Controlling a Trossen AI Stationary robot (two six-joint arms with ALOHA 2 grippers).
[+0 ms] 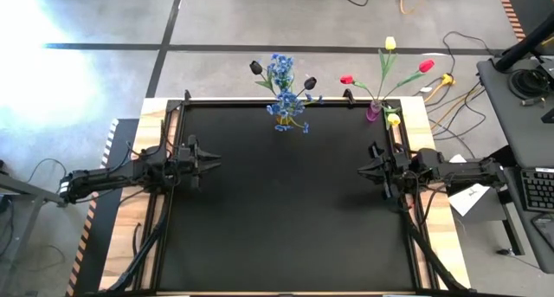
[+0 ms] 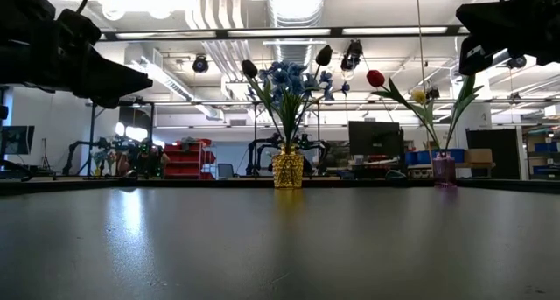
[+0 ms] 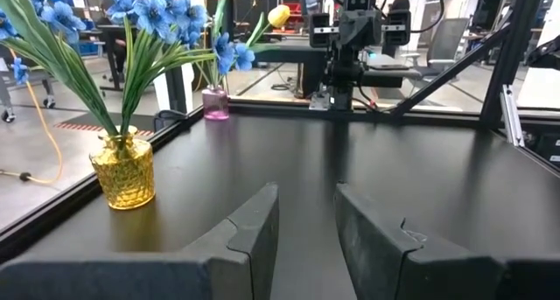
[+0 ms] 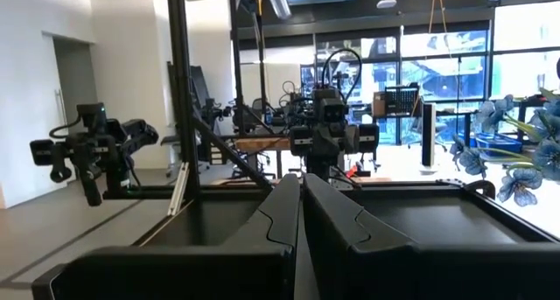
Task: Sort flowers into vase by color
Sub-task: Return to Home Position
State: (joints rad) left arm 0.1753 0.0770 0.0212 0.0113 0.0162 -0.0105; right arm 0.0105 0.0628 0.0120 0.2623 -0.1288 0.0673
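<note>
A yellow glass vase (image 1: 286, 115) stands at the table's far edge near the middle and holds blue sprays (image 1: 280, 70) and black-headed tulips (image 1: 256, 67); it also shows in the low view (image 2: 288, 169) and the left wrist view (image 3: 123, 170). A pink vase (image 1: 373, 112) at the far right holds red tulips (image 1: 426, 67) and yellow tulips (image 1: 389, 44). My left gripper (image 1: 213, 164) hovers at the table's left edge, slightly open and empty (image 3: 306, 217). My right gripper (image 1: 362, 170) hovers at the right edge, shut and empty (image 4: 301, 208).
The black mat (image 1: 286, 202) lies between the two arms. A black frame (image 1: 173, 124) runs around the table. Cables (image 1: 450, 89) and a desk with a keyboard (image 1: 538, 189) lie beyond the right edge.
</note>
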